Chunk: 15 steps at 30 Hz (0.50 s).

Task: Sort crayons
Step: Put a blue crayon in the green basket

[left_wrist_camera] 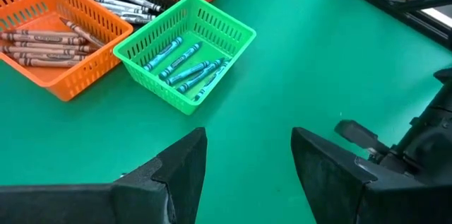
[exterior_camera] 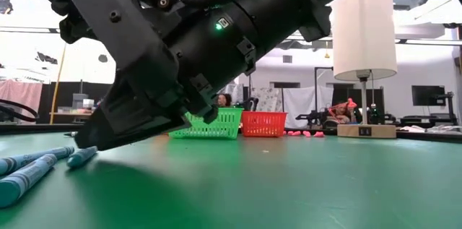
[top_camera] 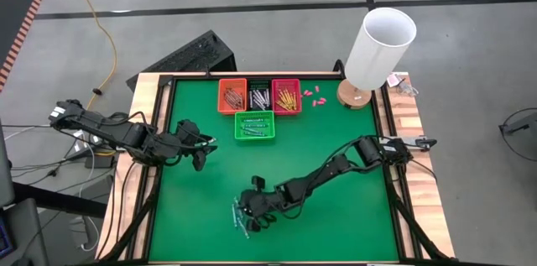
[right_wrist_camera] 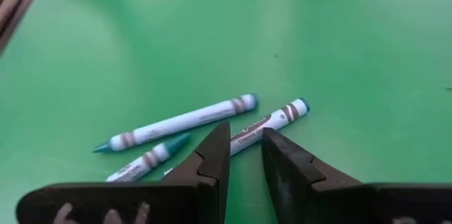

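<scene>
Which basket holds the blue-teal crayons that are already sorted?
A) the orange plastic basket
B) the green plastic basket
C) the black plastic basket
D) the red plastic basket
B: in the left wrist view the blue-teal crayons lie inside the green plastic mesh basket, while the orange plastic basket beside it holds brownish-red crayons.

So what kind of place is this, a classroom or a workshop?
Probably a robotics lab or workshop. Two robot arms work at a green table framed in wood, cables trail over a bare concrete floor, and the low view shows an open room with equipment and screens behind.
</scene>
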### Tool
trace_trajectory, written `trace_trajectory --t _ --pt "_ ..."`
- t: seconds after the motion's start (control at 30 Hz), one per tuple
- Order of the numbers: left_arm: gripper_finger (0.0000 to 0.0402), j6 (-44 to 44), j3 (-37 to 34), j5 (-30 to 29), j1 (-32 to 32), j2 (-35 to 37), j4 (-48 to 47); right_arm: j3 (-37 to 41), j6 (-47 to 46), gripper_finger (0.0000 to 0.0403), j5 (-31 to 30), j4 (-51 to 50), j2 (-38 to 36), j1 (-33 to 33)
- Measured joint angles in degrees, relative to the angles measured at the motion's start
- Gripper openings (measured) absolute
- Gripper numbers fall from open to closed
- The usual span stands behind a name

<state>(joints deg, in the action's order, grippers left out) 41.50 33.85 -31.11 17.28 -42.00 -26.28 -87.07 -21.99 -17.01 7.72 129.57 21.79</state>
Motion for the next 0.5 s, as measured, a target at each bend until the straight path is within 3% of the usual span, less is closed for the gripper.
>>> trace_trajectory --t 0.3,0.5 --pt "0.0197 -0.1 0.0 0.0 0.0 0.0 0.0 -0.1 -7.1 0.0102 -11.9 -7.3 -0.2 0.1" --pt "0.0197 -0.1 0.0 -0.1 0.0 0.0 0.0 -0.2 -11.1 0.0102 -15.7 -11.0 -0.2 0.2"
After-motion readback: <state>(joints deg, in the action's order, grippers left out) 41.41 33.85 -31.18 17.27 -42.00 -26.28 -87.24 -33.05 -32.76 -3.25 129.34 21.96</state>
